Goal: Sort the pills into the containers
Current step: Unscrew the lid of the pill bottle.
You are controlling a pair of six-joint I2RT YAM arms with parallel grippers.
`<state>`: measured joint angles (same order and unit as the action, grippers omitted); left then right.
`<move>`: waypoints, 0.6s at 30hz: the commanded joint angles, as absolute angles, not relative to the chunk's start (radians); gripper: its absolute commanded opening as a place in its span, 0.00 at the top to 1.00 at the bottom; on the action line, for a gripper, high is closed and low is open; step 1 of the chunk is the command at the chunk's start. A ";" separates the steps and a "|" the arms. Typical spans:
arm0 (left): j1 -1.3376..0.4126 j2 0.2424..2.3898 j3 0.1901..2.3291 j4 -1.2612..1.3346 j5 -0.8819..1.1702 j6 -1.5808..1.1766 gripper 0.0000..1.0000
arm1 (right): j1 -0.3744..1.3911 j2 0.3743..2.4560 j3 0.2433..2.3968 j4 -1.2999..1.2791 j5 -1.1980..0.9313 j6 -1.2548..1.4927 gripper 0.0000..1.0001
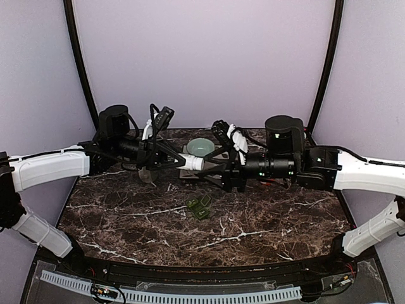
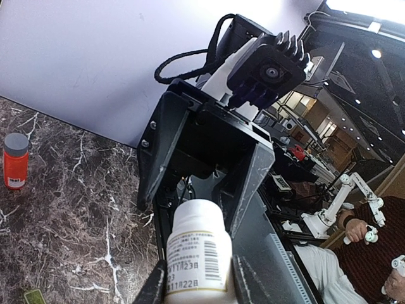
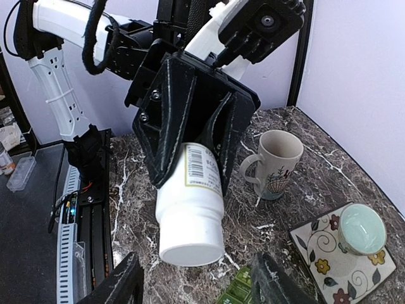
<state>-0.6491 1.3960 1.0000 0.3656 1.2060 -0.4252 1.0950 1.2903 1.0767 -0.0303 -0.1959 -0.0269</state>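
Dark green pill box (image 1: pixel 198 206) is the thing closest to the near edge of the desk (image 1: pixel 272 218), roughly mid-desk, lying flat and clear of both arms; its corner also shows at the bottom of the right wrist view (image 3: pixel 237 288), lid state too small to tell. Above it and toward the far edge the two arms meet. Left tool (image 3: pixel 190 180) is clenched on a white bottle (image 3: pixel 190 215), fingers (image 3: pixel 166 136) pressed to its labelled sides, bottle held off the desk, tilted, white end pointing at the right tool (image 3: pixel 196 278). Right tool is released: jaws spread wide on either side of the bottle's end, not touching it, fingers (image 3: pixel 120 285) low in its own view. Left wrist view shows the same bottle (image 2: pixel 193 253), barcode label up, facing the spread black fingers (image 2: pixel 161 145) of the other arm. Mug (image 3: pixel 275 161) stands upright in the far-left part of the desk. Pale green bowl (image 1: pixel 200 147) sits on a floral tile (image 3: pixel 316 250) near the middle of the far edge. Orange bottle (image 2: pixel 15 161) stands upright on the desk, well apart from the tools.
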 commanded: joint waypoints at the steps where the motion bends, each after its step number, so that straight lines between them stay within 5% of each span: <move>1: -0.653 1.370 1.030 0.373 1.176 -0.387 1.00 | 1.101 1.240 1.036 0.000 -0.189 0.023 0.42; 15: -0.652 1.321 0.990 0.396 1.034 -0.286 1.00 | 0.958 1.193 0.922 0.231 -0.234 0.633 0.48; 18: -0.652 1.317 0.985 0.395 1.028 -0.272 1.00 | 0.901 1.214 0.883 0.350 -0.372 0.970 0.50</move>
